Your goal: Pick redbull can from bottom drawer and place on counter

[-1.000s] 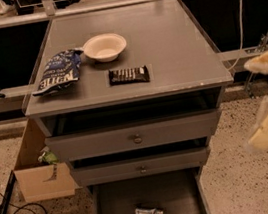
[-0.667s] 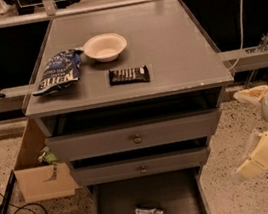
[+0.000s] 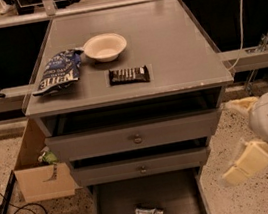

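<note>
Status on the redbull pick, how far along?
Done: bottom drawer is open, can lying on its floor. In hand: nothing; the gripper hangs open off to the drawer's right, apart from the can. Left: reach in, grasp, lift, set it on the counter.

chip bag [image 3: 56,72]: blue, lying at left of desk [image 3: 173,32]
bowl [image 3: 105,46]: cream, just right of bag
candy bar [image 3: 129,75]: dark, flat, near front edge
cardboard box [image 3: 36,177]: on floor, left
gripper [image 3: 229,142]: low right, fingers [image 3: 246,162] apart
</note>
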You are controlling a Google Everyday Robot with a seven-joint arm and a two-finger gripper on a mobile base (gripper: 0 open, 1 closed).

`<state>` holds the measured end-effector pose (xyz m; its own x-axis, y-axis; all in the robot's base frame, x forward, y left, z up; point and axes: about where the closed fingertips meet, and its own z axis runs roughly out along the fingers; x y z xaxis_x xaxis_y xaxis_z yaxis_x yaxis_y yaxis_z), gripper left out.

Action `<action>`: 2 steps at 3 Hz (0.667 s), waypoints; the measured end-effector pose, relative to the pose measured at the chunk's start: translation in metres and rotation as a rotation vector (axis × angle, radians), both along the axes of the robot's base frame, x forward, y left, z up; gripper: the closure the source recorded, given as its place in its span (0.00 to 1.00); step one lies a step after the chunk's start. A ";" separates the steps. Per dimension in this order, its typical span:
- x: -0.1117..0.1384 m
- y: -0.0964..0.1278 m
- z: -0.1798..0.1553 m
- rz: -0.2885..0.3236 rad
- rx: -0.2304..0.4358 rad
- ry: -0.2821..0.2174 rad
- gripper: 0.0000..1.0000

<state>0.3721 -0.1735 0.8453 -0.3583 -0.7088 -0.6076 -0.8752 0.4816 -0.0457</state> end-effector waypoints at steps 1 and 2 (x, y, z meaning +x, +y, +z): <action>0.003 0.026 -0.060 -0.023 0.041 0.031 0.00; 0.030 0.035 -0.167 -0.077 0.093 0.025 0.00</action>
